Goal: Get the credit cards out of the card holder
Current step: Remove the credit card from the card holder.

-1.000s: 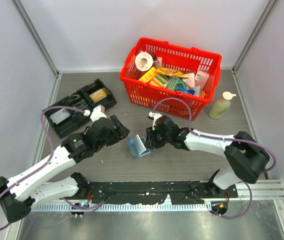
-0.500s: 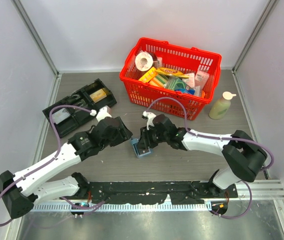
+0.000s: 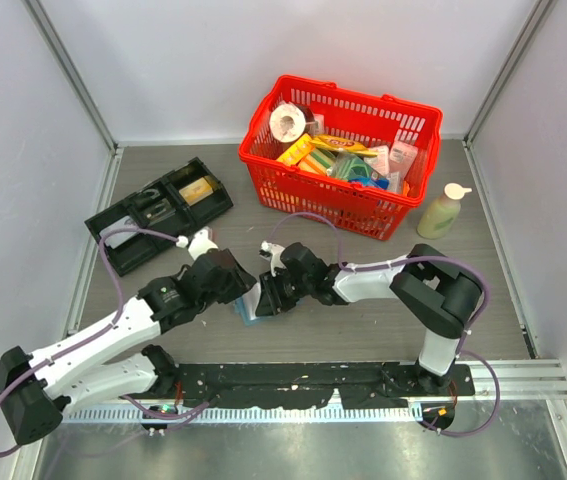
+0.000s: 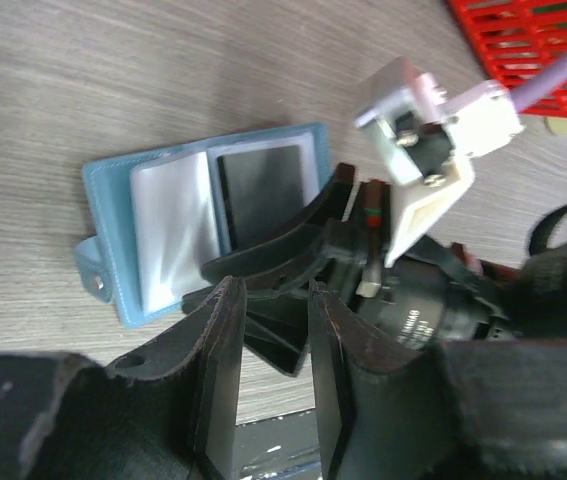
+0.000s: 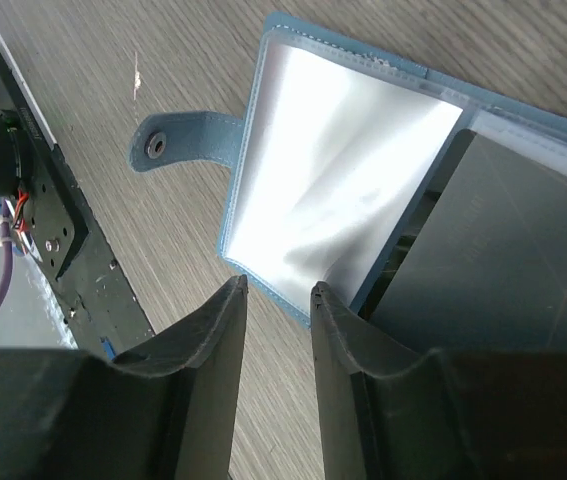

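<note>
Currently card holder [image 4: 163, 230] lies open, flat on counter [image 3: 363, 320], between both grippers. Soft, light, floppy; likely slides or lifts unless pinned. Dark credit card [image 5: 493, 250] sits in clear pocket: stiff, thin, slick; take by exposed edge. Left gripper [image 4: 273, 290] narrowly parted, empty. Right gripper [image 5: 278, 290] likewise, tips at holder's edge. Grippers crowd each other; red basket [image 3: 293, 190] well apart.

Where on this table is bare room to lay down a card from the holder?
Bare table lies between the black tray and the red basket; another free patch is on the near side of the bottle, right of the right arm. It is crowded around the card holder, where the left gripper and right gripper meet.
</note>
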